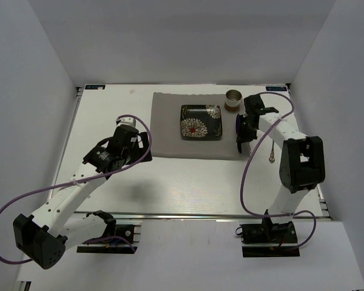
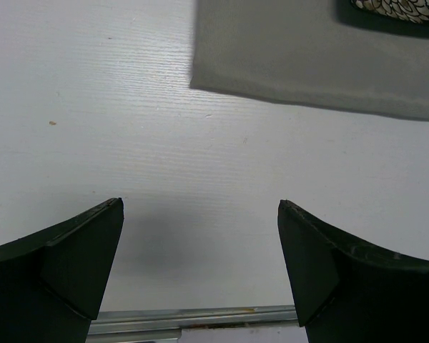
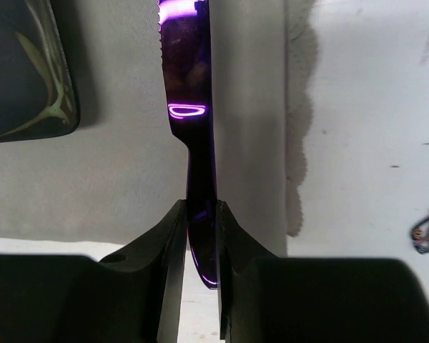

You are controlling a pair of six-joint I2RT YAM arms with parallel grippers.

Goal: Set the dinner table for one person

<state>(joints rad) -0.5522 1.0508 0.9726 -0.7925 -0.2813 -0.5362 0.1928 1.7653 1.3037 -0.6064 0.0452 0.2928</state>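
My left pincer [image 2: 200, 214] hangs with its 2 fingers wide apart over the bare white dinner table [image 2: 114, 121]. The metal rail [image 2: 200, 314] shows just below them, and 1 corner of the 1 grey placemat [image 2: 307, 64] lies beyond. My right pincer [image 3: 200, 211] is clamped on 1 purple knife [image 3: 188, 93] near the handle's end. The blade points away over the placemat's right border, its tip cut off. Farther on, 1 dark flowered plate [image 1: 201, 121] lies mid-placemat, clipped in both wrist views. Farthest, 1 round cup [image 1: 233, 98] stands at the placemat's far right corner. 1 small thing [image 1: 271, 159] beside my right arm is too small to make out.
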